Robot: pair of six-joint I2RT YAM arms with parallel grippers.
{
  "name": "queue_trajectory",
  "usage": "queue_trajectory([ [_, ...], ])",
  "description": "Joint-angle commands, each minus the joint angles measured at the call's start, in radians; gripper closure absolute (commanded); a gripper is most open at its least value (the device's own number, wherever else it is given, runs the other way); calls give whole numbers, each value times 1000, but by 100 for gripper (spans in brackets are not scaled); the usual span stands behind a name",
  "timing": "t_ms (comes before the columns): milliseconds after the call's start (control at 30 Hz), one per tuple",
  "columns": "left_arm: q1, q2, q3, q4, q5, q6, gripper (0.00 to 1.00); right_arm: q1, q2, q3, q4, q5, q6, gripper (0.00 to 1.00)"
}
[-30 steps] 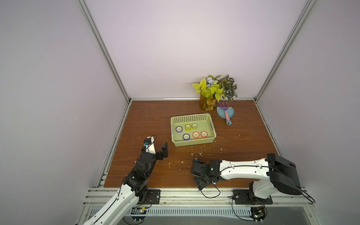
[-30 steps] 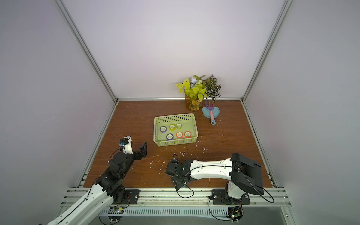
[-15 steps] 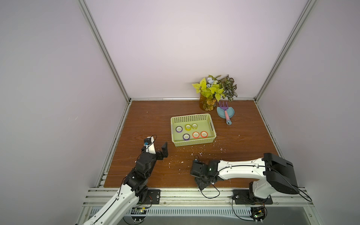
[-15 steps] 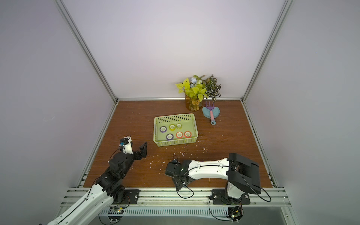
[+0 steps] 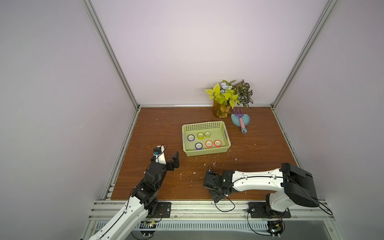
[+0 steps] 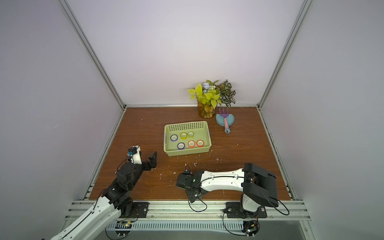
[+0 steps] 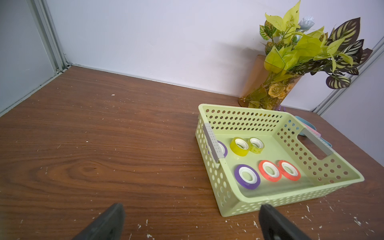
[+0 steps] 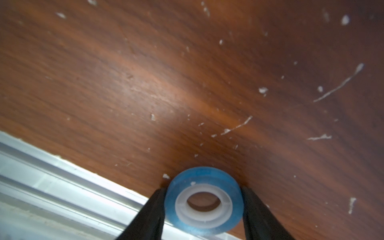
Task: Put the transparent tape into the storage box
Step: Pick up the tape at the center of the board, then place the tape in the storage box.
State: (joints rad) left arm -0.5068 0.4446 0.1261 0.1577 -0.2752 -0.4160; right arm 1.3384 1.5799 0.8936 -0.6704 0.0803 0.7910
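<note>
The right pincer (image 8: 203, 188) closed on a blue-tinted tape roll (image 8: 204, 176), with one black finger (image 8: 153, 212) pressed against each side. It was low over the wooden table (image 5: 155, 128), close to the metal rail (image 8: 52, 187) at the table's near edge. The roll was well apart from the light-green basket (image 5: 205, 153) near the middle of the table. Six other rolls (image 5: 208, 143) lay flat inside the basket: two purple, two yellow and two orange. The left pincer (image 7: 193, 208) stood wide open above the table, just short of the basket's near corner. A vase of leaves (image 5: 222, 110) and a small garden fork (image 5: 241, 121) on a blue dish (image 5: 234, 121) stood by the back wall.
</note>
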Motion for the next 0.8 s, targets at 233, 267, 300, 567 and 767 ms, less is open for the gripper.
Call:
queue_trajectory([
  [233, 11, -2, -13, 2, -7, -4, 1, -100, -75, 91, -106, 42, -84, 41],
  [267, 11, -3, -12, 2, -8, -4, 1, -118, -87, 101, -116, 48, -99, 41],
  [300, 12, -4, -12, 2, -7, -5, 0, -141, -98, 111, -128, 53, -115, 41],
  [567, 11, -9, -14, 1, -7, -4, 1, -349, -169, 210, -170, 80, -269, 41],
  [767, 12, -6, -12, 2, -5, -4, 1, -475, -108, 353, -160, 114, -384, 41],
])
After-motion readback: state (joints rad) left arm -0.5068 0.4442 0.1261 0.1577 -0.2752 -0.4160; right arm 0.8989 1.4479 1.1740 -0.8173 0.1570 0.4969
